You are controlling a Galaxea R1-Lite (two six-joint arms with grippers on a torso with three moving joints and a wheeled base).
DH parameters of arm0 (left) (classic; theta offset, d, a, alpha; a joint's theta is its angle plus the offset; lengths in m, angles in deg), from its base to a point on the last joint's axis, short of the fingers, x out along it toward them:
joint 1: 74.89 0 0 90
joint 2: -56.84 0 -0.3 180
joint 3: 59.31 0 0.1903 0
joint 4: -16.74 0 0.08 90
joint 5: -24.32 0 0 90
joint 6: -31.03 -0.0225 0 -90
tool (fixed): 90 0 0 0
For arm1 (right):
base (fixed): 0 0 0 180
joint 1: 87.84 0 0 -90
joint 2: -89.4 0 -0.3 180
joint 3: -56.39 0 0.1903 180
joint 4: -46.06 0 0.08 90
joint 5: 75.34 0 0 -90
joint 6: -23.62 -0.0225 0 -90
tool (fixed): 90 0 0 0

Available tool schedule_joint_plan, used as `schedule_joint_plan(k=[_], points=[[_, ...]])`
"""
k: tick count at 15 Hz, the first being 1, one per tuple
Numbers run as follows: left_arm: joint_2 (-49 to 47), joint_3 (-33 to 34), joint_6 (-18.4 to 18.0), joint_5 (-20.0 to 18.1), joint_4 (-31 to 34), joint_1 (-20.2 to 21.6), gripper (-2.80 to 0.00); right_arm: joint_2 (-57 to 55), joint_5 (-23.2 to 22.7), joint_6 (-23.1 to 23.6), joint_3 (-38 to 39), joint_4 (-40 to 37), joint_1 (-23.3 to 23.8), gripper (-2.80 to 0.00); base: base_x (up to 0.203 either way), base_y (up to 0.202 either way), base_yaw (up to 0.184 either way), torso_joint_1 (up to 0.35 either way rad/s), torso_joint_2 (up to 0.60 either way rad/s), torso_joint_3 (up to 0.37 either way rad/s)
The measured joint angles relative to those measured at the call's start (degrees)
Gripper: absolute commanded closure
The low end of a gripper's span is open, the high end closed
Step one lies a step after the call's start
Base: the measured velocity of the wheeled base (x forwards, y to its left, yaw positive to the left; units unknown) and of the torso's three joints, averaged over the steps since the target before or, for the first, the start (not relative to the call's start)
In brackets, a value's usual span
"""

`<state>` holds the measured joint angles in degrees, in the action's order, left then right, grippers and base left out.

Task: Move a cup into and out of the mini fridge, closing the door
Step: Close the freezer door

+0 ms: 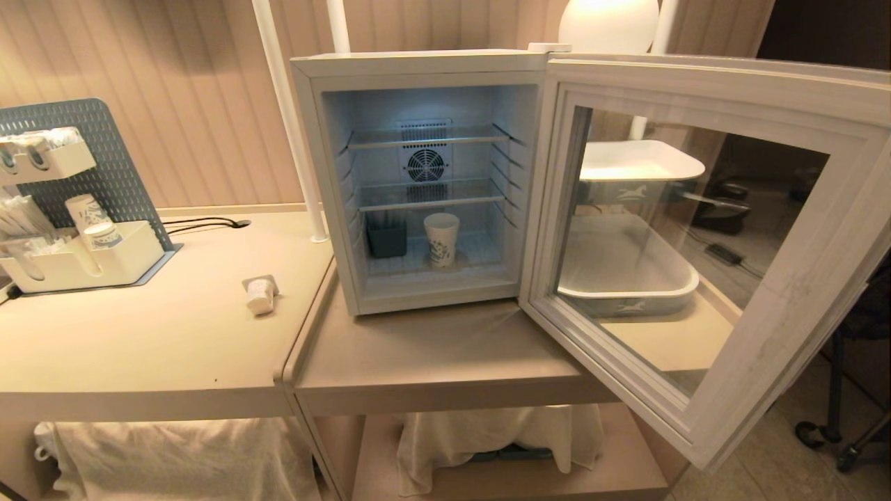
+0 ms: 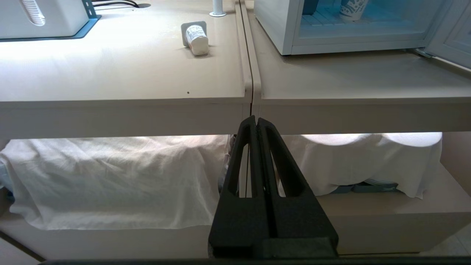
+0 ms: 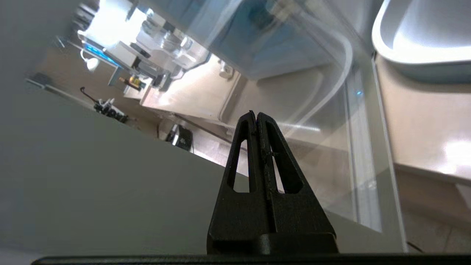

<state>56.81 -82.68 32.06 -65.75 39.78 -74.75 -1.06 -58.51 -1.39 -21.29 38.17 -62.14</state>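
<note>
The mini fridge (image 1: 418, 181) stands lit on the right-hand tabletop (image 1: 445, 362) with its door (image 1: 703, 243) swung wide toward the near right, glass pane facing the room. A tall patterned paper cup (image 1: 441, 239) stands upright on the fridge floor beside a dark container (image 1: 386, 236). The small squat cup (image 1: 260, 296) lies tipped on its side on the left tabletop (image 1: 139, 348), well apart from the fridge and near a rack of stacked paper cups (image 1: 90, 223).

The right pincer (image 3: 256, 115) is pressed narrow, empty, and hovers just beside the door's pale frame and glass on its outer face. The left pincer (image 2: 256, 119) is likewise narrow and empty, parked low in front of the tabletop edge above a shelf draped in white cloth (image 2: 110, 176).

The risks look plain. A push against the glass rather than the frame could slip, or could slam the door and topple the light paper cup inside. Shutting it now would also leave the squat cup outside. That cup, lying on its side, seems likely to roll away under a clumsy grasp.
</note>
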Motion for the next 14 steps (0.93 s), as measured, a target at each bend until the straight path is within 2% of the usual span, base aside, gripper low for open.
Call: schedule_joint_plan(k=[3, 6, 7, 10, 12, 14], points=[[0.0, 0.0, 0.01, -0.02, -0.02, 0.0, 0.0, 2.6, 7.18, -0.07, 3.22, -0.1, -7.63, 0.0, 0.0, 0.0, 0.0, 0.0, 0.0, 0.0], [0.0, 0.0, 0.0, 0.0, 0.04, -0.06, 0.0, 5.34, 19.74, -0.49, 4.84, -0.29, -21.28, 0.0, 0.0, 0.0, 0.0, 0.0, 0.0, 0.0], [0.0, 0.0, -0.02, -0.04, 0.0, 0.0, 0.0, 5.84, 24.8, -0.5, 4.88, -0.1, -26.5, 0.0, 0.0, 0.0, 0.0, 0.0, 0.0, 0.0], [0.0, 0.0, 0.06, -0.02, 0.05, 0.0, 0.0, 4.68, 44.86, -0.3, 1.11, -0.1, -44.29, 0.0, 0.0, 0.0, 0.0, 0.0, 0.0, 0.0], [0.0, 0.0, 0.15, 0.02, 0.0, 0.07, 0.0, 0.08, 57.56, 0.45, -6.69, -0.33, -51.75, 0.0, 0.0, 0.0, 0.0, 0.0, 0.0, 0.0], [0.0, 0.0, 0.12, -0.02, 0.0, 0.09, 0.0, -6.19, 67.88, 1.79, -16.09, -0.97, -56.6, 0.0, 0.0, 0.0, 0.0, 0.0, 0.0, 0.0]])
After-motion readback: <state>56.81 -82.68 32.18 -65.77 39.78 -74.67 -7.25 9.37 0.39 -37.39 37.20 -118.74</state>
